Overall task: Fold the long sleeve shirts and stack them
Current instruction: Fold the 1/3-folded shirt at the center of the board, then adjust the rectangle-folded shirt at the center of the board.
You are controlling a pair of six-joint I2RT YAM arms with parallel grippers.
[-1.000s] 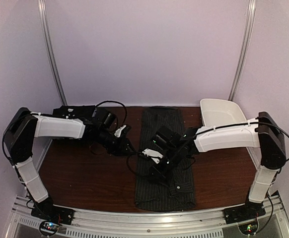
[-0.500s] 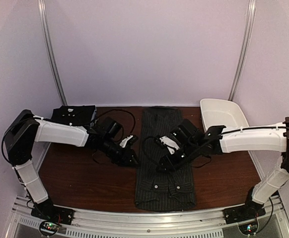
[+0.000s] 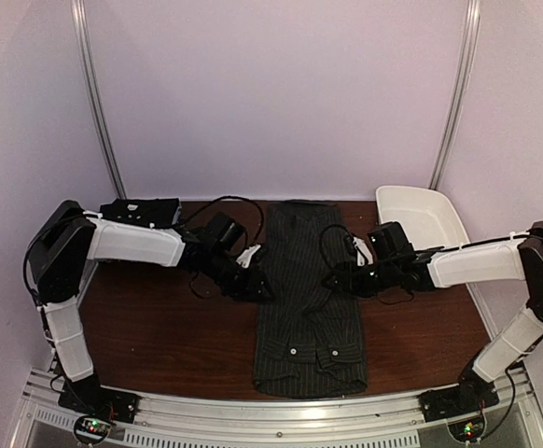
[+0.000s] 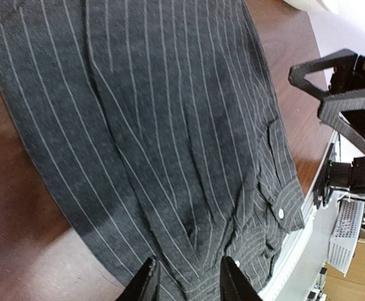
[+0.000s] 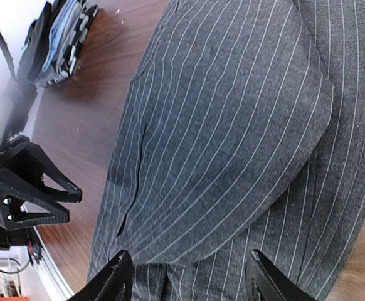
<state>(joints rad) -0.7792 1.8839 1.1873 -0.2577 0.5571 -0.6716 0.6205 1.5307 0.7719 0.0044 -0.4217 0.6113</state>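
**Charcoal pinstripe shirt stretched between two open pincers**

Charcoal long sleeve shirt with fine pale pinstripes [image 3: 309, 317] lies flat as one long, narrow strip down the middle of the dark brown wooden table [image 3: 160, 327], running from the far edge to the near edge. Small white buttons [image 3: 293, 351] show at its near end.

The left gripper [image 3: 260, 285] sits low at the shirt's left border, about halfway along the strip. In the left wrist view its black fingertips [image 4: 148, 283] stand over the striped cloth [image 4: 170, 125] with a narrow gap between them, and nothing is pinched there.

The right gripper [image 3: 332, 280] is at the opposite border, facing the left one across the strip. In the right wrist view its fingertips [image 5: 116, 276] are spread wide, and the cloth [image 5: 232, 125] lies loose beneath and ahead of them, a rounded folded-over flap on top. Neither pincer holds the shirt.

Well apart from both, at the far left corner, rests a flat dark folded bundle of cloth [image 3: 141, 213]. At the far right corner stands a white plastic tub [image 3: 421, 219], just beyond the right arm and flat on the table.
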